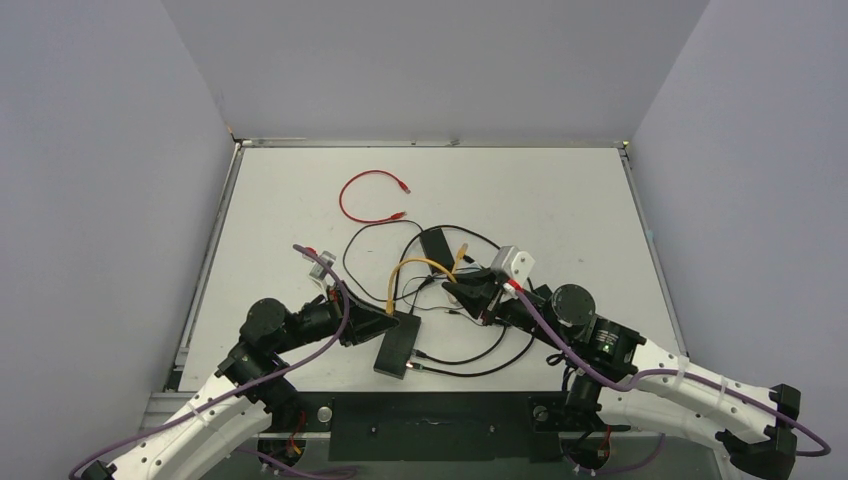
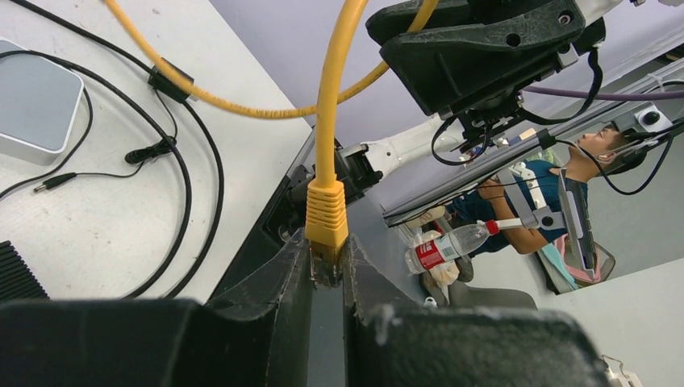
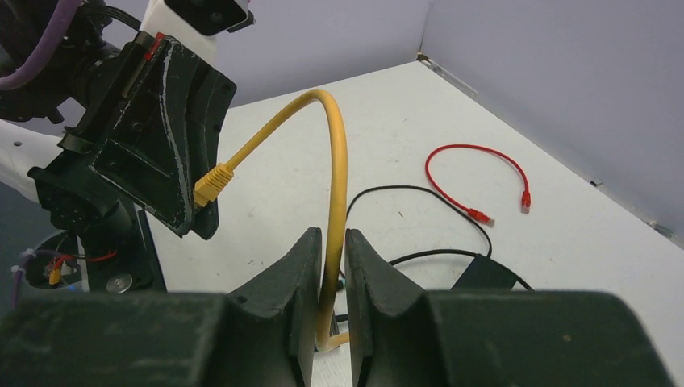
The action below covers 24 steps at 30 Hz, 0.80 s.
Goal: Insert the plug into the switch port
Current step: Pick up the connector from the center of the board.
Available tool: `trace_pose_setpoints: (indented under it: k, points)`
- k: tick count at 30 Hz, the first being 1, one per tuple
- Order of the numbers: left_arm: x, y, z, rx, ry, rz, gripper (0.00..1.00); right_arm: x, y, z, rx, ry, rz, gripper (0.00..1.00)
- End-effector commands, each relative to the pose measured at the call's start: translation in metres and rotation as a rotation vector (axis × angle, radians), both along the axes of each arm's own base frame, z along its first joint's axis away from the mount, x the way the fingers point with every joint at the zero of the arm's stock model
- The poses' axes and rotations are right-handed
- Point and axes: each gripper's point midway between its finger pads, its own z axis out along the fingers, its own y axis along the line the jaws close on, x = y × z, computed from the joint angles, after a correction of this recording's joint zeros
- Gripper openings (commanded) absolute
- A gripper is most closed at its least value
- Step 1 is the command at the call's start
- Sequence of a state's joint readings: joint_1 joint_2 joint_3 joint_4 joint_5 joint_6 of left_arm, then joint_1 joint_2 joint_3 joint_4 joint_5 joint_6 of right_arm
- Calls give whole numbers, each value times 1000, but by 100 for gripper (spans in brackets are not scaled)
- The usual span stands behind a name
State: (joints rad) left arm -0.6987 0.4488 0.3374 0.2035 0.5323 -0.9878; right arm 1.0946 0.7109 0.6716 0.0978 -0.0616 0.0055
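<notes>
Looking from above, the black switch box (image 1: 398,347) lies on the table just beside the left gripper (image 1: 390,318). Left wrist: jaws pinch the yellow plug (image 2: 327,211). Right wrist: the right gripper (image 3: 332,246) is nearly closed around the yellow cable (image 3: 337,161).

White table (image 1: 560,200): red cable (image 1: 341,198), black switch box (image 1: 398,343), adapter brick (image 1: 438,245), black cords (image 2: 222,189), grey pad (image 2: 32,105).
</notes>
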Motion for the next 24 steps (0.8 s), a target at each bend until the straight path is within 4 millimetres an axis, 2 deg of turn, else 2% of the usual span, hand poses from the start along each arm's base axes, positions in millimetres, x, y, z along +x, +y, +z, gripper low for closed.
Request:
trace_pose_setpoints:
  k: [1, 6, 11, 13, 16, 18, 19, 22, 23, 24]
  points:
    - [-3, 1, 14, -15, -53, -8, 0, 0, -8, -2, -6, 14, -27, 19]
    - [-2, 0, 7, 24, -36, -11, 0, 0, -17, -8, -41, 26, -51, 33]
    - [-1, -3, -6, 123, 1, -37, 0, -3, -22, -5, -101, 12, -34, 40]
    - [-4, -4, -16, 186, 21, -67, 0, -7, -20, 0, -111, -1, -10, 44]
    - [-6, -3, -19, 222, 17, -81, 0, -11, -14, 6, -139, -20, 37, 51]
    - [-10, 0, -26, 275, 33, -90, 0, -16, -8, 8, -172, -28, 83, 53]
    - [-10, 0, -21, 283, 25, -91, 0, -20, -4, 9, -191, -23, 117, 53]
    - [-19, 5, -25, 354, 24, -123, 0, -27, 5, 12, -227, -32, 184, 54]
    - [-19, 5, -19, 361, 12, -125, 0, -31, 10, 14, -237, -30, 218, 55]
    - [-25, 6, -26, 404, 17, -147, 0, -33, 12, 15, -245, -38, 237, 55]
